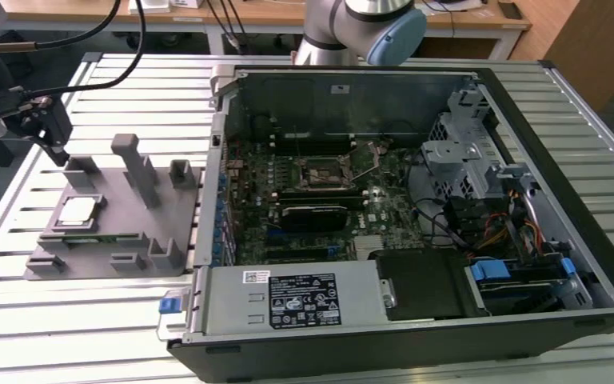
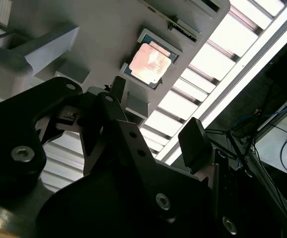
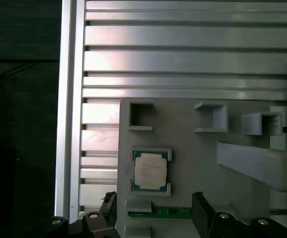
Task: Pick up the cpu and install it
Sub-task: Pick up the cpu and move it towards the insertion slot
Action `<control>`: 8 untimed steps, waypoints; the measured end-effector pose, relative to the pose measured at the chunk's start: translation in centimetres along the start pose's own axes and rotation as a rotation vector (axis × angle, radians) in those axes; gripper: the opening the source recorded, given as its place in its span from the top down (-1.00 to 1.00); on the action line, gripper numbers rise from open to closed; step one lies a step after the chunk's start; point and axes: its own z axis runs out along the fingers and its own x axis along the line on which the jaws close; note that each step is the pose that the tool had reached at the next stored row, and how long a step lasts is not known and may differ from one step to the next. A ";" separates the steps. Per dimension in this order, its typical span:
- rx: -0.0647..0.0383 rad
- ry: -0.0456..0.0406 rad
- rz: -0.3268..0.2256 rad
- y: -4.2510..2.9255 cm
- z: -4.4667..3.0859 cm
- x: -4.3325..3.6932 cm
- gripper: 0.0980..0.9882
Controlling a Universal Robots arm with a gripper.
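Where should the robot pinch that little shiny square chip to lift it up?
Probably come straight down from above: the cpu lies flat in a pocket of the grey fixture. Pinch the two thin edges without grey lips.

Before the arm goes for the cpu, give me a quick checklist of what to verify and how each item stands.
1. The cpu lies flat in the grey fixture, metal top up: ok.
2. Jaws of the gripper open and empty: ok.
3. The gripper down at the cpu: not ok, it is apart from it.
4. Side of the computer case open, motherboard exposed: ok.
5. The socket open and vacant: ok.
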 end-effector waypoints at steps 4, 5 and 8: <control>0.000 0.0001 0.000 -0.01 0.17 -0.01 -0.37; 0.000 0.0001 0.000 -0.01 0.19 -0.01 -0.37; 0.000 -0.0001 0.000 -0.02 0.28 -0.01 -0.37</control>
